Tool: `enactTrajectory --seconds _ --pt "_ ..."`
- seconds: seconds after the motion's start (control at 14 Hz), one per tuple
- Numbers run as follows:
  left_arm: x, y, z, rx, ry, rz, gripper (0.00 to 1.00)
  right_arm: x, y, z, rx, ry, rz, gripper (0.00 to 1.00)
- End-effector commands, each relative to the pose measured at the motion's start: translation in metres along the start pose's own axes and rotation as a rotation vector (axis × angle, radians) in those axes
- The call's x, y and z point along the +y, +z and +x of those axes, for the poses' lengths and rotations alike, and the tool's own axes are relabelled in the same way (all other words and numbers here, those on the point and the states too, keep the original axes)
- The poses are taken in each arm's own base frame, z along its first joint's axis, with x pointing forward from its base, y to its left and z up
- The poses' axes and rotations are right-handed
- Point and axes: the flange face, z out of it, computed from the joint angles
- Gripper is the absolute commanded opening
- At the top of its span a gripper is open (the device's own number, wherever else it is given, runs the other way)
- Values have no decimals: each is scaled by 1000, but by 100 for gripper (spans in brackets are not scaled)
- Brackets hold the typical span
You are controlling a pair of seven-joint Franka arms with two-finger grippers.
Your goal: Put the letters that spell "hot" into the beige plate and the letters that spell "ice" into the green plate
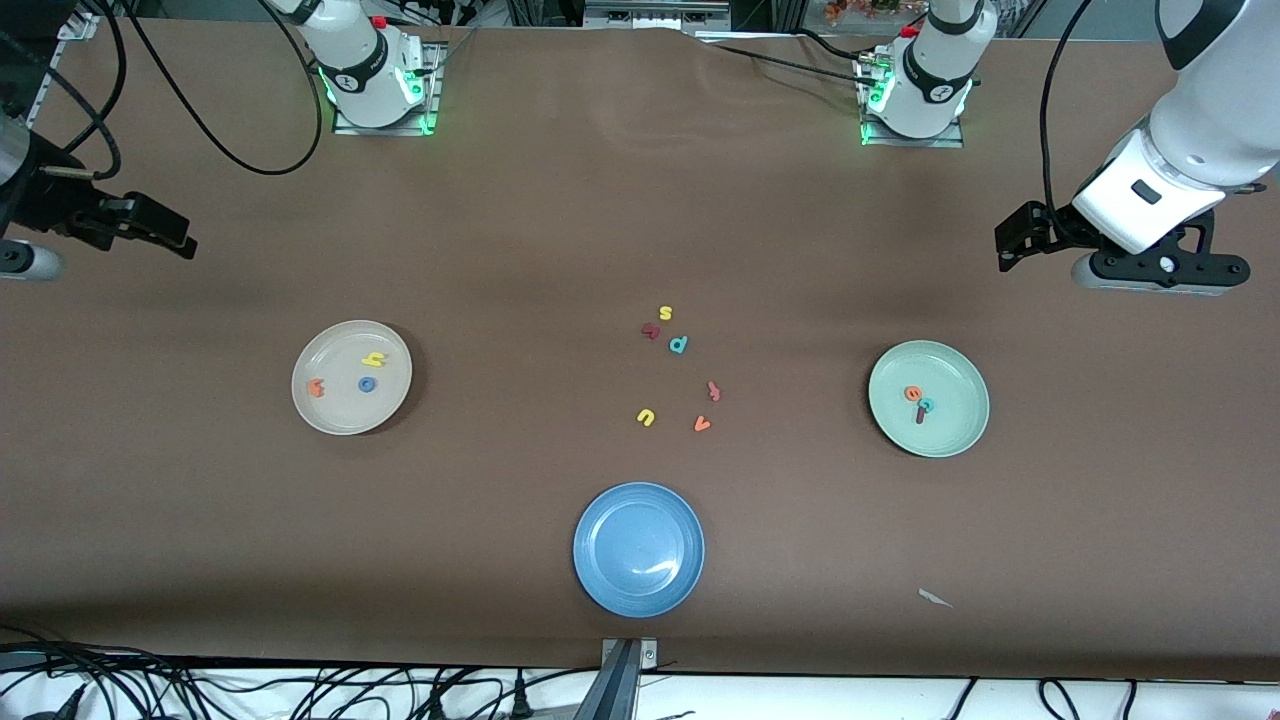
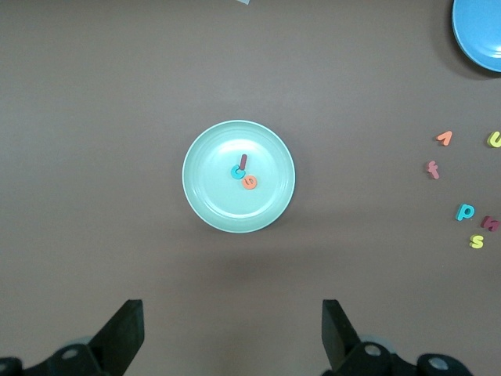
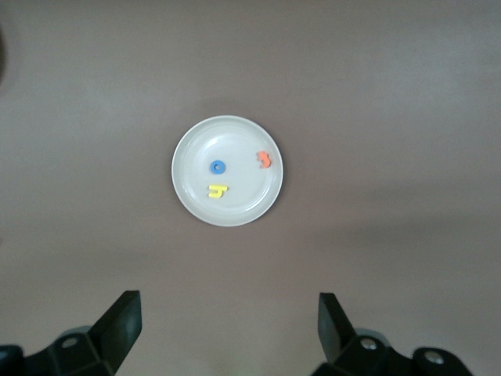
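Both end effectors are hanging spread wide and empty above the brown bench [image 1: 560, 200], the left end effector [image 2: 231, 337] over its own end and the right end effector [image 3: 227, 337] over its end. Nearest the camera one blue plate [image 1: 638, 549] is lying, then six loose letters [image 1: 680, 375] mid-bench. The beige plate [image 1: 330, 410] is holding three letters, yellow "h" [image 1: 374, 359], blue "o" [image 1: 367, 384] and orange "t" [image 1: 316, 388]; the green plate [image 1: 950, 430] is holding orange "e" [image 1: 912, 393], teal "c" [image 1: 927, 404] and dark red "i" [image 1: 920, 415].

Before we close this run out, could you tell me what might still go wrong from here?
Little remains: h, o, t lie in the beige plate and i, c, e in the green plate. The i, c, e overlap in a pile, so a checker might miscount them. Both the left gripper and right gripper hang open high above those plates; a careless descent could scatter the letters.
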Motion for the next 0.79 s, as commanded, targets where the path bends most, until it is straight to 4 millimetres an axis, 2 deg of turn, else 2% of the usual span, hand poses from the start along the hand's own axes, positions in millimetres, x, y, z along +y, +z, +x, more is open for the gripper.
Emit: enactTrajectory --seconds 0.0,0.71 --pt "-2 -6 -3 -1 16 -12 100 -13 -1 3 6 -11 1 100" --pt "-3 -4 -4 -16 12 -23 100 -13 3 5 -4 -28 0 100"
